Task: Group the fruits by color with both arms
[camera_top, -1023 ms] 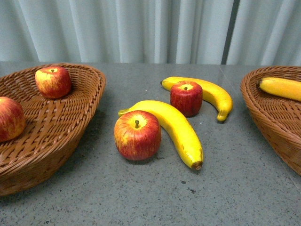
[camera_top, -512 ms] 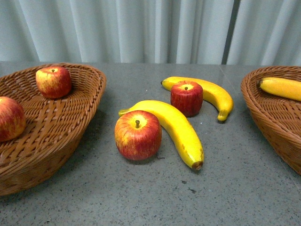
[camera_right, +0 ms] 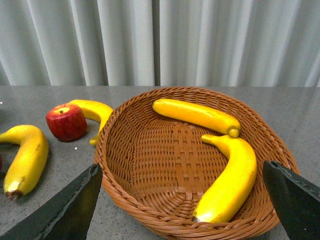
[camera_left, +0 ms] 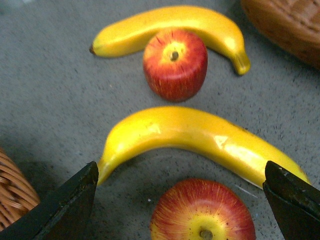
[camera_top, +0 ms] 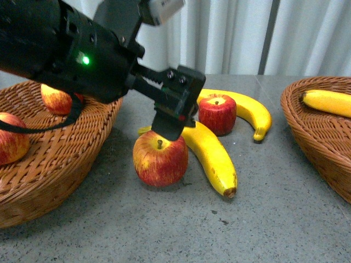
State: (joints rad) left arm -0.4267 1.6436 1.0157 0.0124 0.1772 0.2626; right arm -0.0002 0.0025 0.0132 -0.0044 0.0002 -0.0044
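Just above the nearer apple (camera_top: 160, 159), the left gripper (camera_top: 169, 130) hangs with its jaws spread wide, gripping nothing. In the left wrist view its two black fingers (camera_left: 65, 205) stand to either side of that apple without touching it. A green light (camera_top: 85, 59) glows on the left arm behind it.

The nearer banana (camera_top: 211, 153) curves around the far side of this apple, touching it or nearly so. Beyond it the farther apple (camera_top: 218, 113) stands upright against the inner curve of the farther banana (camera_top: 247, 109). All four lie on the grey tabletop (camera_top: 274, 219), between the baskets.

The left wicker basket (camera_top: 82, 159) holds two apples, one at its near side (camera_top: 12, 138) and one partly hidden behind the arm (camera_top: 55, 99).

The right gripper (camera_right: 182, 169) shows only in its own wrist view, jaws wide apart and empty, facing the right wicker basket (camera_right: 125, 150). Two bananas lie inside, one across the far side (camera_right: 197, 115) and one along the right side (camera_right: 230, 177).
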